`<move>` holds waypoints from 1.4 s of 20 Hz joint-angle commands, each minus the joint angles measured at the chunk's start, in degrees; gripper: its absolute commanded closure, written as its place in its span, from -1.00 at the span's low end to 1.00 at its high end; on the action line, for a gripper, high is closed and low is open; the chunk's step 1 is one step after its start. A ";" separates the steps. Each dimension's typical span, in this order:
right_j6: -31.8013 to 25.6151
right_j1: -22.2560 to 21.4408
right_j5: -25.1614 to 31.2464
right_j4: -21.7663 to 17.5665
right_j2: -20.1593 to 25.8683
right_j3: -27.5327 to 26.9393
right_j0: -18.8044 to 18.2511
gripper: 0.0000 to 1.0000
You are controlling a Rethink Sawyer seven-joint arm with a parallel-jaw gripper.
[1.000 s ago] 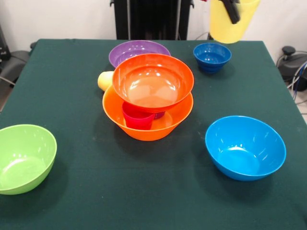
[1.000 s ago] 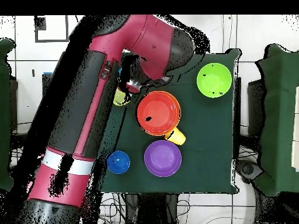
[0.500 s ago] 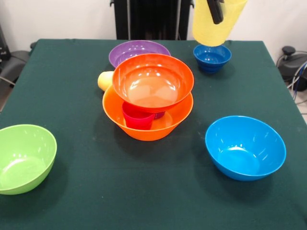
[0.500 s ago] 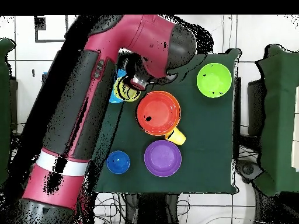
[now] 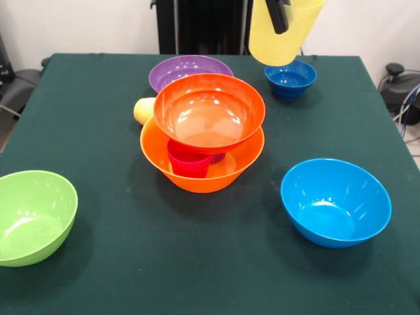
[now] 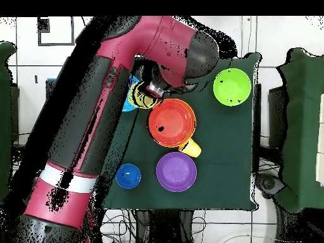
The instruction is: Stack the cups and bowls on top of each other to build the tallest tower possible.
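Observation:
My gripper (image 5: pixel 280 14) hangs at the top of the front view, shut on the rim of the pale yellow cup (image 5: pixel 283 38), held high above the table near the light blue bowl. The tower has the largest orange-yellow bowl (image 5: pixel 197 176) as base, the red-pink cup (image 5: pixel 188 162) and a sliver of the purple cup (image 5: pixel 218 157) inside it, and the red-orange bowl (image 5: pixel 210 112) resting tilted on them. The orange-yellow cup (image 5: pixel 144 110) lies on its side behind the tower. Overhead, the arm covers the held cup (image 6: pixel 137 97) beside the red-orange bowl (image 6: pixel 172 122).
The purple bowl (image 5: pixel 189 69) stands behind the tower. The light blue bowl (image 5: pixel 335 201) sits front right and the lime green bowl (image 5: pixel 33 216) front left. Overhead, the arm (image 6: pixel 101 107) hides most of the light blue bowl.
My gripper has carried the pale yellow cup leftward in the front view, from above the light blue bowl toward the tower. The bowls and other cups have not moved.

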 commanded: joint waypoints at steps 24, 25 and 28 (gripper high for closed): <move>-8.06 3.17 7.46 1.67 6.29 0.23 -5.40 1.00; -8.13 3.24 7.68 1.66 6.24 0.28 -5.30 1.00; -7.25 2.87 8.33 1.90 5.81 0.32 -4.59 1.00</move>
